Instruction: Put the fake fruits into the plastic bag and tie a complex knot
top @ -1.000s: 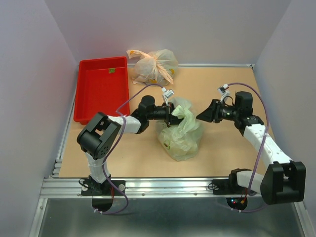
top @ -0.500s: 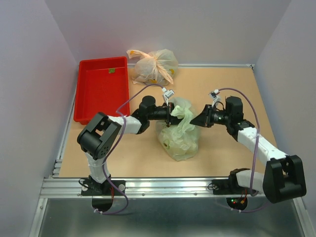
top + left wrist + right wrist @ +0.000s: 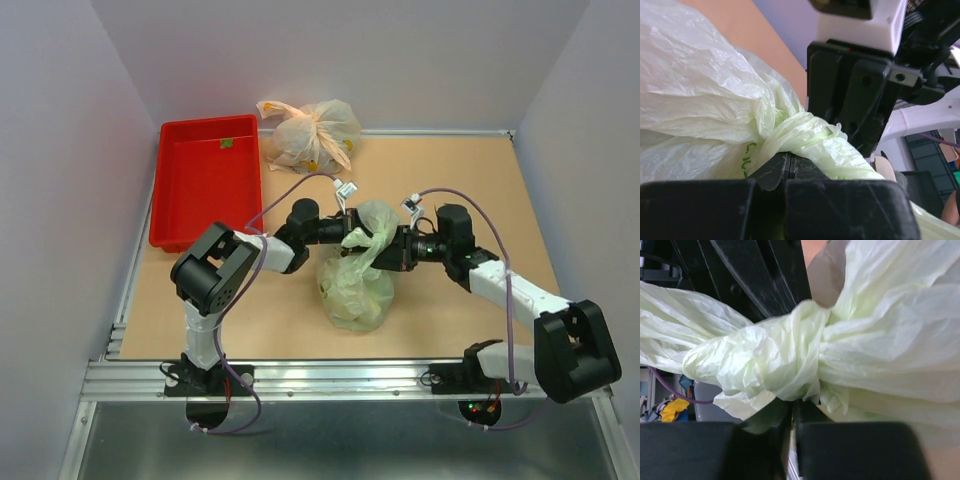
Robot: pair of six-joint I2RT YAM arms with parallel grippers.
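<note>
The plastic bag [image 3: 357, 288] stands mid-table, pale green and crinkly, with its top gathered into a twisted knot [image 3: 368, 238]. My left gripper [image 3: 346, 232] is at the knot from the left, and in the left wrist view it [image 3: 787, 161] is shut on a twisted handle end [image 3: 810, 137]. From the right, my right gripper [image 3: 393, 250] meets the same spot. In the right wrist view it [image 3: 793, 409] is shut on plastic just under the knot [image 3: 782, 360]. The fake fruits are hidden inside the bag.
A red tray [image 3: 205, 190] lies at the back left. An orange-peach knotted bag [image 3: 310, 133] sits to the right of it near the back wall. Side walls close in left and right, and an aluminium rail [image 3: 340, 378] runs along the near edge.
My right gripper moved left to the bag's top and shut on the plastic at the knot. The bag's upper part has been drawn in tighter. The left gripper kept its hold.
</note>
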